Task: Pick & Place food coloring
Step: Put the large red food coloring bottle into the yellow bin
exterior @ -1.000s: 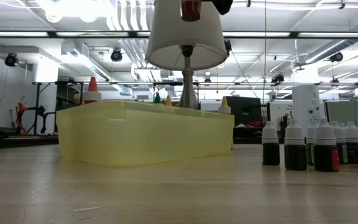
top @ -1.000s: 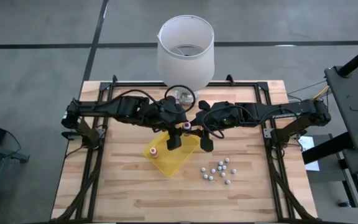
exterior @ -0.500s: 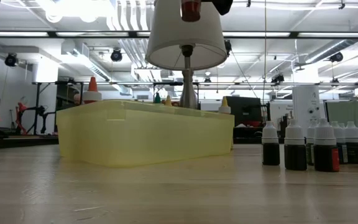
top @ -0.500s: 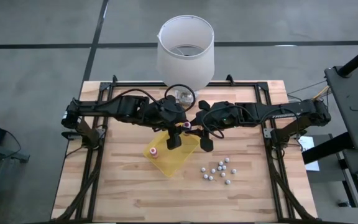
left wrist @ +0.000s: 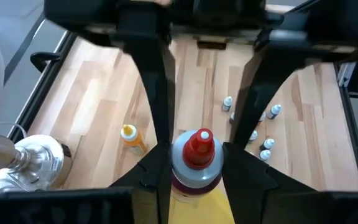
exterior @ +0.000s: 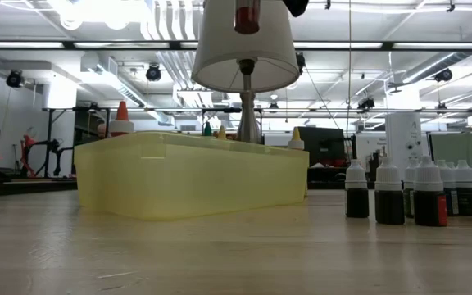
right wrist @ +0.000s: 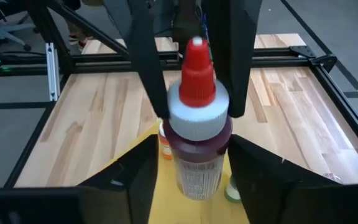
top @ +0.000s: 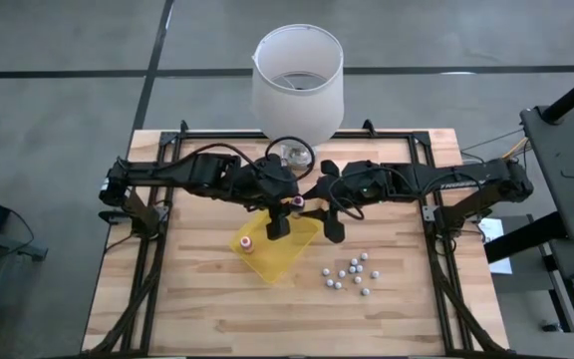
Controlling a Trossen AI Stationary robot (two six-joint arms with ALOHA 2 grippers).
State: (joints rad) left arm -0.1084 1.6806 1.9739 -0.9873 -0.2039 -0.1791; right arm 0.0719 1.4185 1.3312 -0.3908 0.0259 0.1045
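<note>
Reading left to right, you have: left gripper point(left wrist: 194, 163) clamped on red-capped food coloring bottle point(left wrist: 196, 163), high over yellow tray point(top: 267, 261), likely a handover between arms. Right gripper point(right wrist: 194, 180) jaws spread, clear of bottle sides. Loose bottles point(top: 350, 274) wait right of tray. Right wrist view shows that gap; high view hides it. Only low view shows bottle's height.
</note>
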